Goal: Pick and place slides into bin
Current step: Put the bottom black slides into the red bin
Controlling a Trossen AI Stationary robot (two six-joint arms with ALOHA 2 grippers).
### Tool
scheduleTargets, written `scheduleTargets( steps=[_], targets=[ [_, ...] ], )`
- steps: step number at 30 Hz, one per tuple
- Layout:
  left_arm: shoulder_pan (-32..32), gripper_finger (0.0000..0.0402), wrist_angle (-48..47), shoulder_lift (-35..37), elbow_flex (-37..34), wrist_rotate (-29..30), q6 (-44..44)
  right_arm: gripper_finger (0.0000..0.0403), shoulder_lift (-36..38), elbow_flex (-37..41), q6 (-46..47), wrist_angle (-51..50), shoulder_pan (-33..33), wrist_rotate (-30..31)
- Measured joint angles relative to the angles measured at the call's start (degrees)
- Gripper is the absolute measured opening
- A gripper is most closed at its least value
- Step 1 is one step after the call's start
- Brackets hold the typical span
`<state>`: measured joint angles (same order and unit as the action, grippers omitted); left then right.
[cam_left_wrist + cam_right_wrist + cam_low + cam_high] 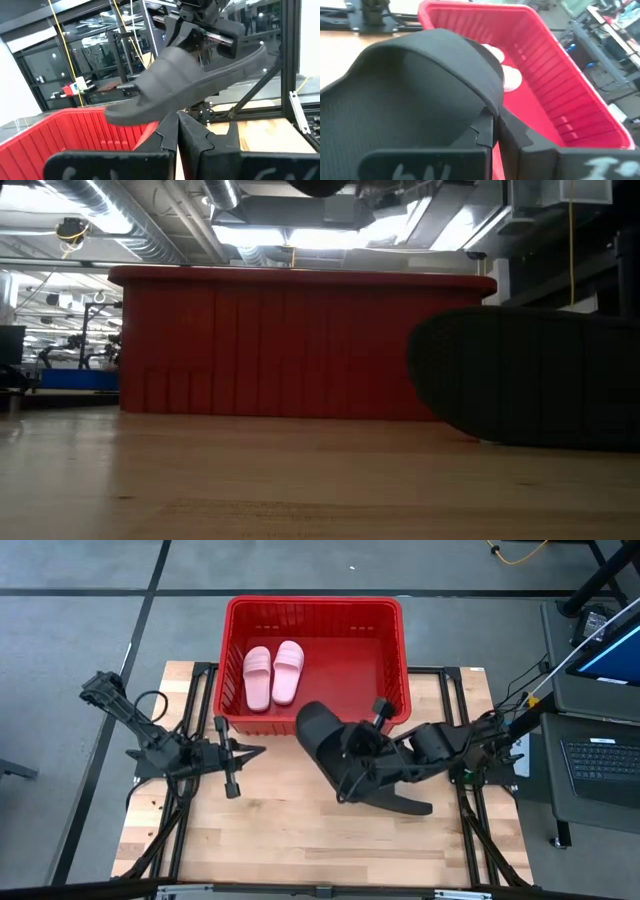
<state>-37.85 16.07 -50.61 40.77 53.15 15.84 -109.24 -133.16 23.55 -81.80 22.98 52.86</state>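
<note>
Over the table's middle, right gripper (352,752) clamped on a black slide (322,732), lifted near the bin (392,650) — front wall side. Second black slide (405,802) lies on the table (280,830). Two pink slides (272,672) in bin. Left gripper (240,753) closed, empty, waiting left.

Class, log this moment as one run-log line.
right gripper: holds black slide near bin | left gripper: idle | pink slides: binned
</note>
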Motion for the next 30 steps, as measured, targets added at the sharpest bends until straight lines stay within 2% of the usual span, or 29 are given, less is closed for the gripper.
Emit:
scheduleTargets(
  steps=[7, 11, 17, 24, 30],
  targets=[
    [3.26, 0.0002, -0.30, 0.33, 0.00, 1.99, 4.33, 0.0013, 0.03, 0.05, 0.24, 0.04, -4.27, 0.55],
    [7.37, 0.0002, -0.30, 0.31, 0.00, -0.05, 4.78, 0.0013, 0.03, 0.06, 0.78, 0.06, -8.16, 0.66],
    [15.24, 0.0002, -0.67, 0.31, 0.00, -5.38, 2.94, 0.0013, 0.05, 0.06, -1.62, 0.17, -14.41, 0.57],
    [25.57, 0.0002, -5.12, 0.31, 0.00, -14.46, 0.46, 0.0013, -0.11, 0.06, -5.78, 2.17, -21.97, 0.66],
    [31.11, 0.0002, -5.65, 0.29, 0.00, -21.49, -0.25, 0.0013, -1.08, 0.61, -7.66, 2.90, -27.05, 0.17]
  ],
)
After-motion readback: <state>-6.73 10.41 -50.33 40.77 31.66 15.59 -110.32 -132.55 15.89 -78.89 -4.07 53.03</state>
